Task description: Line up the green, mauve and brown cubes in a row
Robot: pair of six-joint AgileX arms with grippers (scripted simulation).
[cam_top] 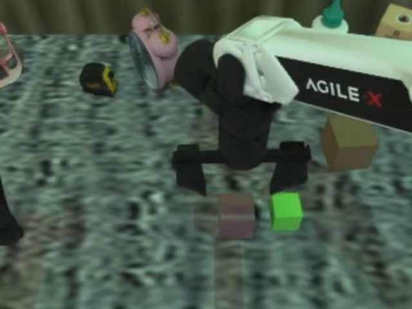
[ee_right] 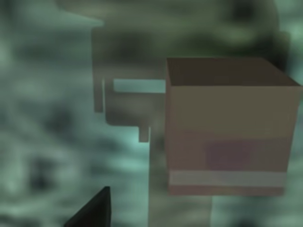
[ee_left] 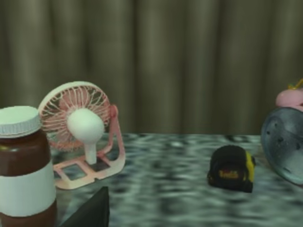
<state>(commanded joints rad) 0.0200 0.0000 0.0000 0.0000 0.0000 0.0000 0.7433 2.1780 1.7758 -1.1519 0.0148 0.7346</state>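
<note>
In the top view the mauve cube (cam_top: 236,215) and the smaller green cube (cam_top: 286,211) sit side by side near the table's middle, a small gap between them. The larger brown cube (cam_top: 349,143) stands apart, farther back and to the right. My right gripper (cam_top: 239,179) hangs open and empty just behind the mauve cube, its fingers spread wider than that cube. The right wrist view shows the mauve cube (ee_right: 227,127) close up, with one dark fingertip (ee_right: 94,210) beside it. My left arm (cam_top: 6,219) is parked at the left edge; one fingertip (ee_left: 92,213) shows far to the side.
Along the back stand a black-and-yellow tape measure (cam_top: 98,79), a pink toy with a glass dome (cam_top: 153,48), a pink fan (ee_left: 80,127), a teal-capped bottle (cam_top: 333,16) and a tan carton (cam_top: 394,22). A brown jar (ee_left: 23,175) is near the left gripper.
</note>
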